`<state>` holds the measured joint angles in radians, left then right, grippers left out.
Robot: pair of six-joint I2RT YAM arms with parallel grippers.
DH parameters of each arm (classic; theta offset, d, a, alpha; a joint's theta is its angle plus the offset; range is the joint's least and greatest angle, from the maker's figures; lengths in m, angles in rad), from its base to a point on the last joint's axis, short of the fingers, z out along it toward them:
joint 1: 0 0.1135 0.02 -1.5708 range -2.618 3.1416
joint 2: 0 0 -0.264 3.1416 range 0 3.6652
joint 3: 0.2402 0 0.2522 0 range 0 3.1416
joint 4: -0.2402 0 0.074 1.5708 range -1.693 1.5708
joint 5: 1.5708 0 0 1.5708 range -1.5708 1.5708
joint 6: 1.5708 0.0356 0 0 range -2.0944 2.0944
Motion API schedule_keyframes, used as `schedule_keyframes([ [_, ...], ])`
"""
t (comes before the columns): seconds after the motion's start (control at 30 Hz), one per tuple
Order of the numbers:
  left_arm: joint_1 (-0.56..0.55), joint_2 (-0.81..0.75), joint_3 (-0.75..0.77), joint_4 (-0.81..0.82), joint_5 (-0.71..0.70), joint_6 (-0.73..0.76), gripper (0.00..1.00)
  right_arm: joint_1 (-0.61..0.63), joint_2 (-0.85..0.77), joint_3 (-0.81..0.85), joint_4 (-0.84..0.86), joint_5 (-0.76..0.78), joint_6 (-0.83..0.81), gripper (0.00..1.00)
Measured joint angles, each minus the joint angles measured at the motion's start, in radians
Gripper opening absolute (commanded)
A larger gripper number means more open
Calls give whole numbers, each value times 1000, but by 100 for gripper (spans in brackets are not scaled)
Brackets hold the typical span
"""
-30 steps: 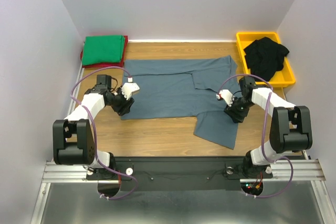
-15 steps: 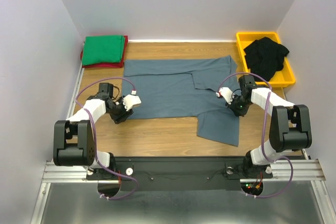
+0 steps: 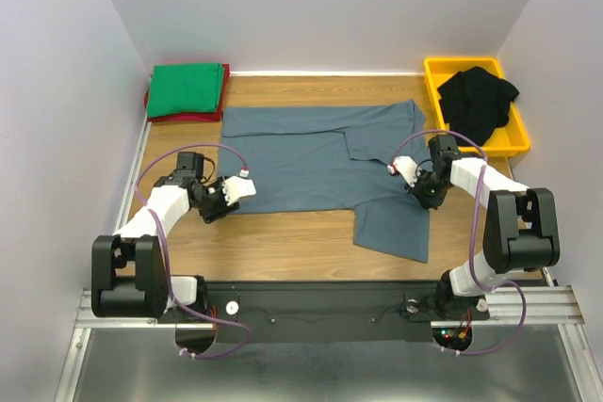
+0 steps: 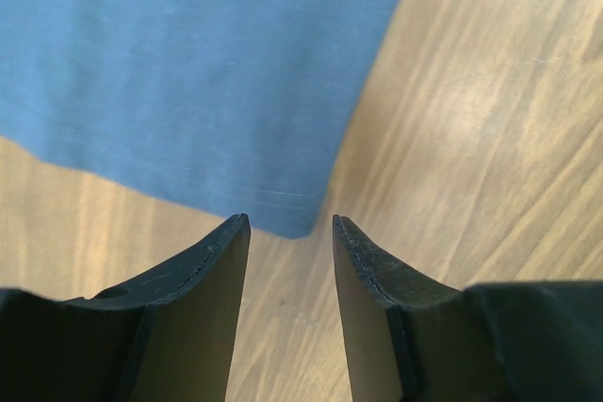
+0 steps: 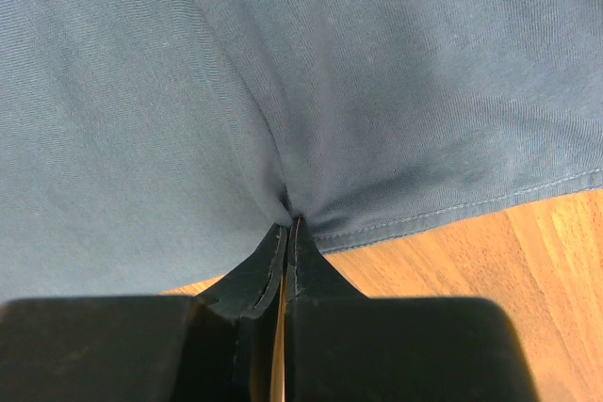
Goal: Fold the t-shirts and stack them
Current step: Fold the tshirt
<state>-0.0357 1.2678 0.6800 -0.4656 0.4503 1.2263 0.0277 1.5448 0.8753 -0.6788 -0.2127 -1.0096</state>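
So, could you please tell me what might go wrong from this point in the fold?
1. The left gripper is open, with only the corner tip of the shirt reaching between its jaws. Closing here may catch too little cloth, which could slip out.
2. The right gripper is shut on the hem. If it lifts alone, the shirt may drag askew.
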Motion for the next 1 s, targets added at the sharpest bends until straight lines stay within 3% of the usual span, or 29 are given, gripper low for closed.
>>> schedule_keyframes([
  [0.1, -6, 33, -10, 13, -6, 4, 50, 0, 0, 0, 0, 0, 3, 0],
  [0.17, -11, 61, -25, 33, -16, 5, 43, 0, 0, 0, 0, 0, 4, 0],
  [0.43, -18, 76, -43, 90, -28, 23, 0, 0, -56, -49, 1, 0, 3, 1],
  [0.83, -18, -44, -85, -24, -45, 84, 0, 0, -293, -125, -178, -4, 32, 1],
  [1.0, -17, -50, -50, -101, -44, 97, 0, 0, -292, -87, -216, -4, 46, 1],
])
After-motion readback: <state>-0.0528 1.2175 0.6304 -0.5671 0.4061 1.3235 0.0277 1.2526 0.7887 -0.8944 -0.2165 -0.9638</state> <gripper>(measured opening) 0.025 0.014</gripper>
